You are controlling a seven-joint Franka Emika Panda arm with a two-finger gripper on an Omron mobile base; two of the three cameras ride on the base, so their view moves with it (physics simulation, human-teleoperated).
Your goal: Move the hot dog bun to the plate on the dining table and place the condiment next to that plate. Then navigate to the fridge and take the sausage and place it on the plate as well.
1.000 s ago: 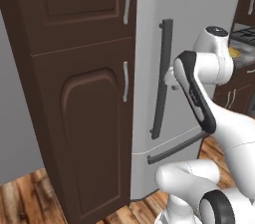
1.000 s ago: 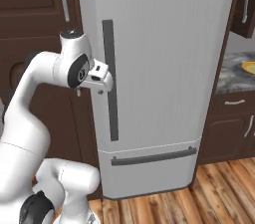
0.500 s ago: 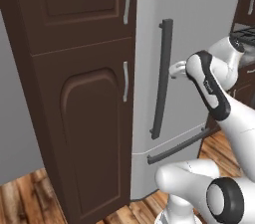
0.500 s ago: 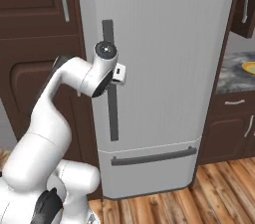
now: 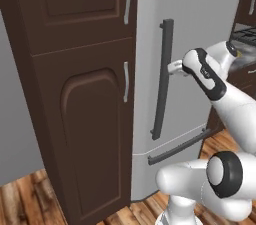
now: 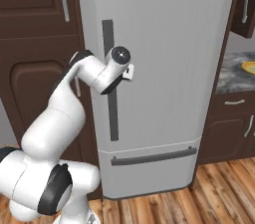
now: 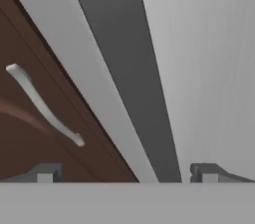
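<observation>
Sausage not visible, presumably behind the shut fridge door (image 6: 164,68), so the step in hand looks like opening it. Fingers (image 7: 47,172) spread wide, nothing between them yet; in the hand view the dark fridge handle (image 7: 132,83) runs up between the two tips, nearer the right one, with the door's pale edge and the brown cabinet (image 7: 30,118) with its small silver pull (image 7: 45,106) off to the left. Gripper (image 5: 175,66) sits just beside the handle's upper half in the left base view, roughly level with the cabinet pull; whether it touches the bar can't be told. To do it well: centre the bar between the tips before closing, push in until the bar is well inside the jaws, close firmly, then pull along the door's swing arc, not straight back, so the grip doesn't slip. Lower freezer drawer handle (image 6: 152,157) is not the target
</observation>
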